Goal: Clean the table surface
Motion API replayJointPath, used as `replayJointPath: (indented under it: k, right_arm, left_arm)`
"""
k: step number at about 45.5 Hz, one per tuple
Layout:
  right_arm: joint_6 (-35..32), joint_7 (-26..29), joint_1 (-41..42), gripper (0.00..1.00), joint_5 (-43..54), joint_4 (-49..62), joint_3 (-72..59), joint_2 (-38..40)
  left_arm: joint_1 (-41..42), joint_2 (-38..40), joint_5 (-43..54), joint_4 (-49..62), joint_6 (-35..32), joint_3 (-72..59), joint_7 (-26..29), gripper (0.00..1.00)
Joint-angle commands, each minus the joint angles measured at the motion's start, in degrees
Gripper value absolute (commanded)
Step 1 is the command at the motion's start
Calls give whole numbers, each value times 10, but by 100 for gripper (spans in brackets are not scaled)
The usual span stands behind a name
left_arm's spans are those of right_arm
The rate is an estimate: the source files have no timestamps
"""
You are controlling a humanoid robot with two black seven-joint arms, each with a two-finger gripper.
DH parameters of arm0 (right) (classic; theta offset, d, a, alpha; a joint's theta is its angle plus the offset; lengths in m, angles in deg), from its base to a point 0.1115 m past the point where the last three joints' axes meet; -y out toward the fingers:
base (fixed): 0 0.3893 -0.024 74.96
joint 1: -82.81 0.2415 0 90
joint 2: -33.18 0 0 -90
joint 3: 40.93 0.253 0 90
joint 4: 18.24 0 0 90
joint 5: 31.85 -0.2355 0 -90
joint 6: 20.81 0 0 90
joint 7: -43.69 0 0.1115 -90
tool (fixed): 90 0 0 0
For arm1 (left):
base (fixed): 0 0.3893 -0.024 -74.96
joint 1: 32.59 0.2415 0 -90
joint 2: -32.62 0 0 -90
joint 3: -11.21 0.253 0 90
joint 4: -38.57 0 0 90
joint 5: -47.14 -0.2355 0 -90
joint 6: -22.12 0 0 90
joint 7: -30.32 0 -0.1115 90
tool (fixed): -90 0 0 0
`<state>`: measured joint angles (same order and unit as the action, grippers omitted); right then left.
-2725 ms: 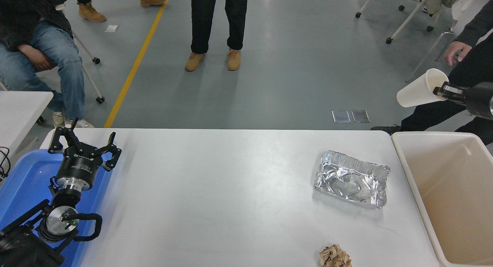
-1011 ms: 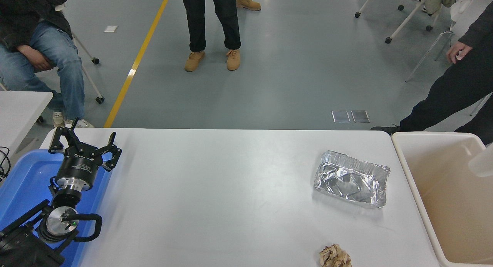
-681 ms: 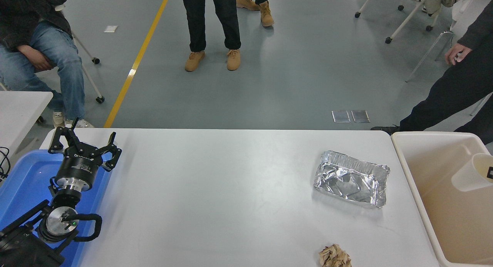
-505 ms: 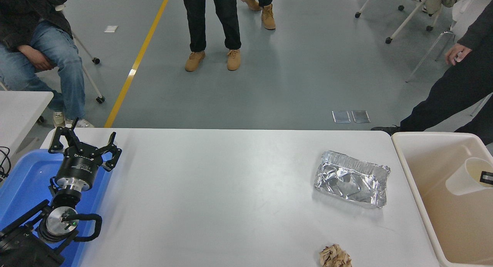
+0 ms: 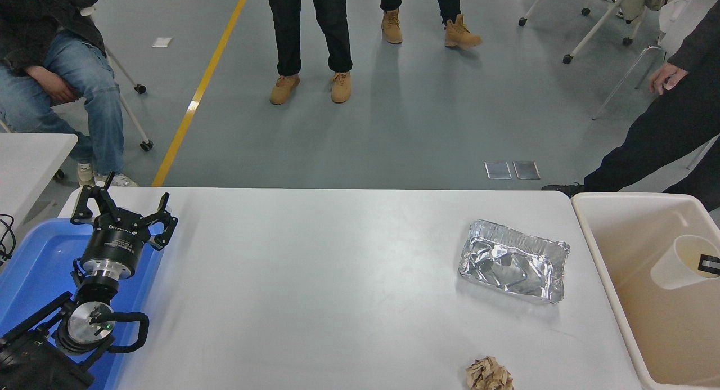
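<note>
So the table surface (image 5: 337, 277) fills most of the lower part of the view, big matte white-grey top with rounded corners, and I'll use it as the reference for everything else. Toward its right end sits a crumpled foil tray (image 5: 514, 261), lying flat and open side up, and near the front edge, on the robot's side of that tray and well apart from it, there's a balled-up wad of brown paper (image 5: 489, 374), partly cut off by the bottom of the frame. Butted up against the table's right end is a beige plastic bin (image 5: 596, 249), and inside it a white paper cup (image 5: 672, 263) is tipped on its side with its mouth facing right. Only a tiny black sliver of the right gripper (image 5: 709, 261) pokes in at the cup's rim, right at the frame edge, but that claw is clamped on the cup. The left gripper (image 5: 121, 213) is parked over the table's left end, above a blue tray (image 5: 34, 266), with its fingers clearly spread apart and nothing between them. Beyond the table's far edge several people stand or sit on the grey floor (image 5: 427, 125).
</note>
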<state>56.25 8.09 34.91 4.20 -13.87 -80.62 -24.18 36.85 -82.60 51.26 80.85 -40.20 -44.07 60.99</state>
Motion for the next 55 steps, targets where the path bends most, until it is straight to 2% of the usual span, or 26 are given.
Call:
replayJointPath:
  k: [1, 12, 21, 23, 25, 32, 41, 55]
  right_arm:
    - [1, 0, -7, 7, 0, 5, 1, 0]
    - [9, 1, -7, 18, -1, 5, 2, 0]
    - [21, 3, -11, 19, -2, 5, 3, -17]
    - [31, 4, -13, 25, -4, 5, 4, -21]
    - [43, 4, -17, 36, -6, 5, 4, -26]
    - [80, 10, -17, 46, -15, 6, 17, -33]
    - [74, 10, -9, 63, -98, 4, 91, -33]
    - [69, 8, 13, 68, -154, 5, 182, -32]
  left_arm:
    - [0, 0, 0, 0, 0, 0, 0, 99]
    - [-1, 0, 0, 0, 0, 0, 0, 99]
    - [0, 0, 0, 0, 0, 0, 0, 99]
    - [0, 0, 0, 0, 0, 0, 0, 99]
    - [0, 0, 0, 0, 0, 0, 0, 99]
    - [0, 0, -1, 0, 0, 0, 0, 99]
    - [0, 0, 0, 0, 0, 0, 0, 99]
    - [0, 0, 0, 0, 0, 0, 0, 99]
